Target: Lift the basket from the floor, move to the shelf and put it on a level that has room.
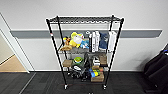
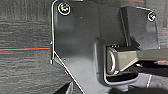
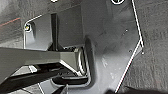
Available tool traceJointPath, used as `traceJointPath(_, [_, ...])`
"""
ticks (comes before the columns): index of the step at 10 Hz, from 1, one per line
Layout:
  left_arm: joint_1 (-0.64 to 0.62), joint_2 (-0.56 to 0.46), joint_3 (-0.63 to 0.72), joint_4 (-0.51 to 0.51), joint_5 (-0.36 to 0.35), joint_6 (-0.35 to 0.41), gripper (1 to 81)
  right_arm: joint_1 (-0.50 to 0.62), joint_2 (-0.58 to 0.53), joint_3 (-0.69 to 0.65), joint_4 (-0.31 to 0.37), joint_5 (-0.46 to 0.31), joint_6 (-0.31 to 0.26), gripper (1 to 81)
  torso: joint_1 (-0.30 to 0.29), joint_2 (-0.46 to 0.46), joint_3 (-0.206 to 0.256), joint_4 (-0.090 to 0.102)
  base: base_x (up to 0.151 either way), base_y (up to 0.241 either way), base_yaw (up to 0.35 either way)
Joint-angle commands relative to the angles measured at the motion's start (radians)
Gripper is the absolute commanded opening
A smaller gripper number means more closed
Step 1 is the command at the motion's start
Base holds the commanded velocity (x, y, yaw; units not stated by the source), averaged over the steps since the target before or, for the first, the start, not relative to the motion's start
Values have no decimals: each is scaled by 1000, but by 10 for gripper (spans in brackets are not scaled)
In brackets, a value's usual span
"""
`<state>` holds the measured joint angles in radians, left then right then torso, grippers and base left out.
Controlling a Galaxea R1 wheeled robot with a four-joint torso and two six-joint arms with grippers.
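- Black wire shelf stands against the pale wall, seen from the front in the head view, on small castors on the dark floor.
- Its top level is a bare wire grid with nothing on it, so it has room.
- The tier below carries plush toys and white books; the lower tiers hold boxes and other small things.
- The basket cannot be found on the floor before the shelf, nor on any tier, so I cannot tell where it is at this moment.
- Both wrist views look down on carpet past the robot's own dark plate and bar. The fingers are not clear there, so I cannot tell if either gripper is released, clenched, or grasping something.
- My judgement: the robot faces the shelf, but it is still some way off, so the approach is not done. The placing is not done, because the top level is still bare. If the lift is done, the pictures do not show it.
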<state>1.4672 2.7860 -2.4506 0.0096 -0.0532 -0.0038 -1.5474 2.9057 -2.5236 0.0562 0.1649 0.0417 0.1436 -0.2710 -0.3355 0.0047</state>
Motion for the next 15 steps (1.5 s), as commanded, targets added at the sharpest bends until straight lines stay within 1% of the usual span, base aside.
traceJointPath(1, [-63, -38, 38, -30, 64, -2, 811, 32, -27, 25, 1, -59, 1, 811, 63, -97, 1, 0, 0, 0, 0])
traceJointPath(2, [-83, -48, 51, -60, 76, -1, 811, 45, -49, 55, 2, -61, 1, 811, 80, -127, -6, 0, 0, 0, 0])
traceJointPath(3, [-110, -48, 48, -85, 114, -2, 811, 57, -75, 94, 2, -61, 1, 811, 101, -160, -7, 0, 0, 0, 0])
traceJointPath(4, [-129, -48, 45, -97, 133, -1, 811, 69, -101, 130, 2, -61, 1, 811, 123, -194, -8, 0, 0, 0, 0])
traceJointPath(5, [-142, -48, 44, -99, 136, -1, 811, 81, -121, 151, 1, -61, 3, 811, 145, -229, -8, 0, 0, 0, 0])
traceJointPath(8, [-176, -45, 44, -112, 161, -1, 811, 111, -142, 143, 4, -62, 3, 811, 210, -331, -8, 0, 0, 0, 0])
traceJointPath(10, [-196, -37, 44, -114, 162, -1, 811, 131, -146, 138, 5, -71, 4, 811, 254, -400, -8, 0, 0, 0, 0])
traceJointPath(11, [-205, -32, 44, -114, 177, -1, 811, 138, -147, 138, 5, -77, 4, 811, 275, -434, -8, 0, 0, 0, 0])
traceJointPath(12, [-213, -34, 44, -117, 182, -2, 811, 148, -149, 138, 5, -84, 4, 811, 297, -469, -28, 0, 0, 0, 0])
traceJointPath(13, [-218, -35, 44, -132, 185, -1, 811, 155, -150, 138, 7, -84, 6, 811, 317, -502, -82, 0, 0, 0, 0])
traceJointPath(14, [-222, -40, 44, -140, 196, -1, 811, 161, -150, 138, 7, -85, 6, 811, 336, -531, -106, 0, 0, 0, 0])
traceJointPath(15, [-224, -41, 44, -140, 196, -1, 811, 172, -150, 139, 7, -102, 7, 811, 414, -654, -213, 0, 0, 0, 0])
